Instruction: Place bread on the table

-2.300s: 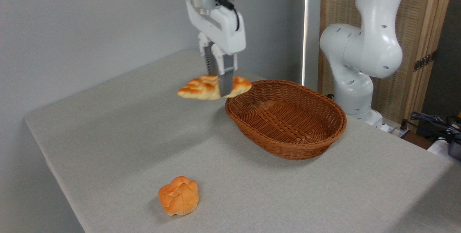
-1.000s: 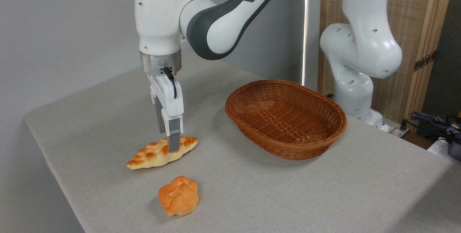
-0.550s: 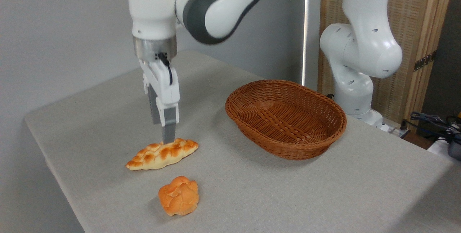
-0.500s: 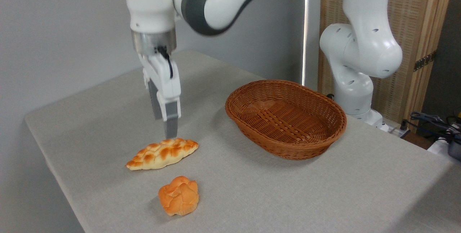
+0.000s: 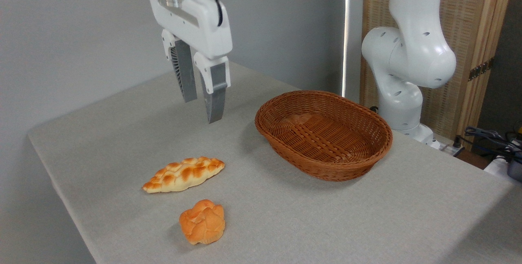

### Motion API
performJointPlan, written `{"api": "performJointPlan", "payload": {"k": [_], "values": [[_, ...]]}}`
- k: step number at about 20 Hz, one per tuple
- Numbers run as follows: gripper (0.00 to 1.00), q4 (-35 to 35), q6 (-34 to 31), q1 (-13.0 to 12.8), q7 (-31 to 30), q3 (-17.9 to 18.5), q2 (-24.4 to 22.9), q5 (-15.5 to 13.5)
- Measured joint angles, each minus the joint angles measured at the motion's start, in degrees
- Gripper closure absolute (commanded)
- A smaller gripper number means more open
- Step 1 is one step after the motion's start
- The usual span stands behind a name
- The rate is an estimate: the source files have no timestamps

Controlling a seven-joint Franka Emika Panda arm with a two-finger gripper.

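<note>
Braided golden bread (image 5: 183,174) flat on grey cloth table (image 5: 122,133), ribbed fingers (image 5: 215,100) parted, empty above.

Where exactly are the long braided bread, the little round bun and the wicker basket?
braided bread (image 5: 183,174), fixed camera, middle of its browned top
round bun (image 5: 202,221), fixed camera, centre of its knotted top
wicker basket (image 5: 326,172), fixed camera, near outer wall

**My fingers hang parted, holding nothing**

My gripper (image 5: 200,111) hangs from the top of the frame, fingers (image 5: 215,103) pointing down and tilted slightly rightward. The two grey fingers stand apart with an empty gap between them. My wrist runs out of view above. My white base column (image 5: 408,60) stands upright at right.
</note>
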Motion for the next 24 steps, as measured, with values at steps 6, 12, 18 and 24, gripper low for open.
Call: {"api": "performJointPlan", "payload": {"k": [6, 12, 18, 24], "values": [[0.00, 2.0, -3.4, 4.1, -0.2, -0.8, 0.4, 0.0], [0.00, 2.0, -3.5, 7.1, -0.2, -4.2, 0.5, 0.0], [0.00, 2.0, -3.6, 7.1, -0.2, -4.3, 0.7, 0.0], [0.00, 2.0, -3.6, 7.3, -0.2, -5.5, 0.8, 0.0]]}}
